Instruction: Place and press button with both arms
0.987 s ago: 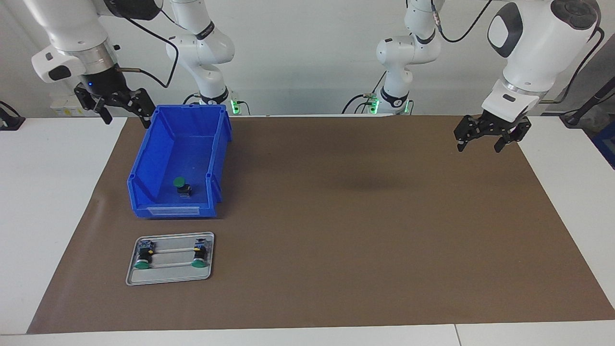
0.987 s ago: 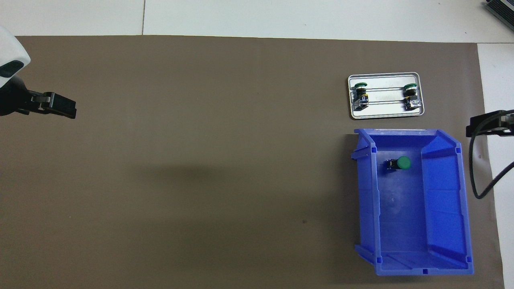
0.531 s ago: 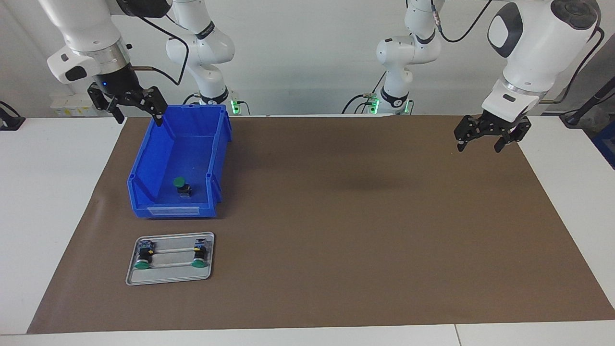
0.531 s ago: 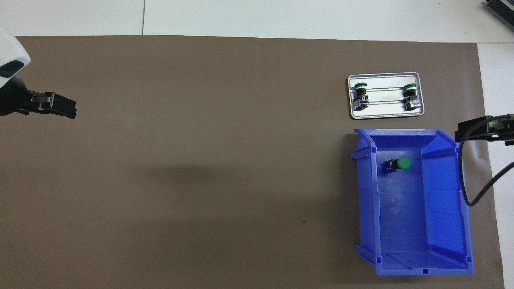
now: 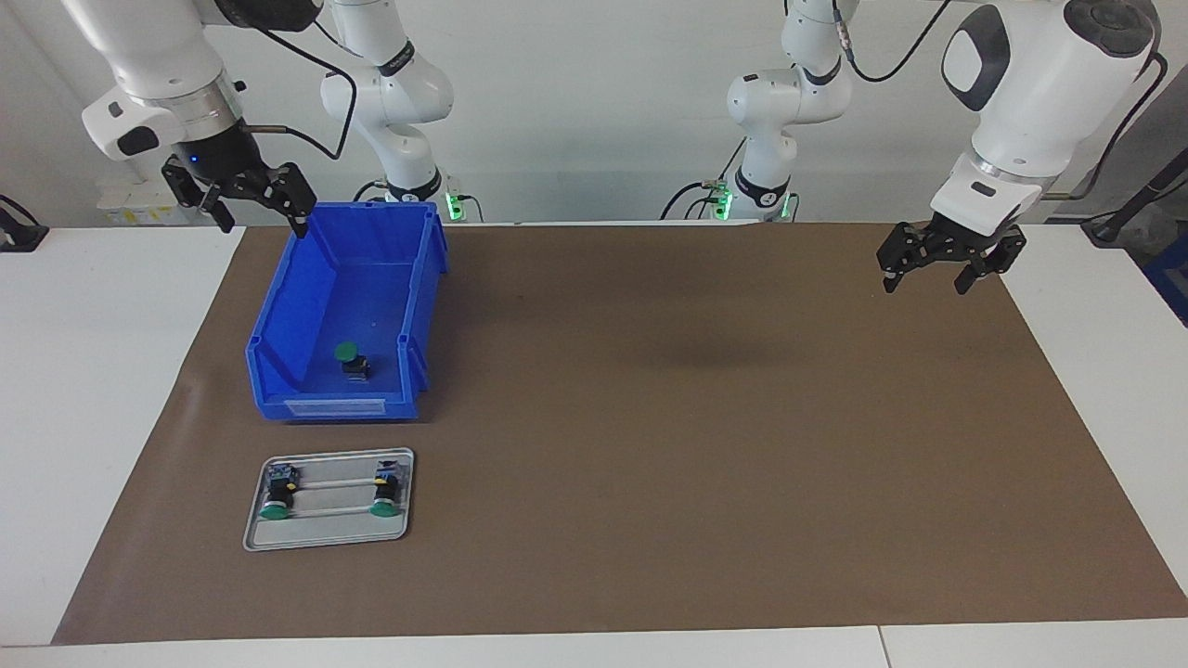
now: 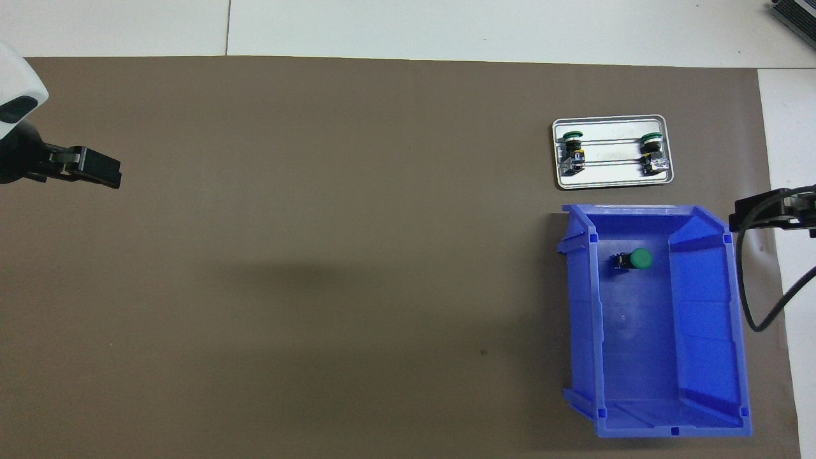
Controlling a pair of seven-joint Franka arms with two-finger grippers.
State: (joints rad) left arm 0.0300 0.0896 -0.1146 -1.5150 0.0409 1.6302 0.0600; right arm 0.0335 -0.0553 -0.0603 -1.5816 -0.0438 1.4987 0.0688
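So at this point the button [image 5: 348, 356] was sitting inside the blue bin [image 5: 278, 320], on the floor of it, toward the bin's open end that's farther from the robots. Green cap up and tipped a bit, black body under it. Farther out from the robots again was the metal tray [image 5: 327, 536] w/ two buttons [image 5: 276, 494] lying in it, one at each end.

My right gripper [image 5: 249, 202] hung up in the air by the bin's corner closest to the tray, jaws spread wide, nothing in them. Left gripper [image 5: 931, 263] waited over the mat [image 5: 705, 417] at the left arm's end of the table, jaws also apart and empty.

Step in hand imo = go get the button out of the bin. My take on doing it right: bring the right gripper over the bin first, then drop straight down between the walls so the links don't clip the rim. Grab the black body, not the cap, since the cap's round and prob slips. It's tilted, so I'd match the wrist angle before closing. Slow lift, clear the wall, then head toward the tray.
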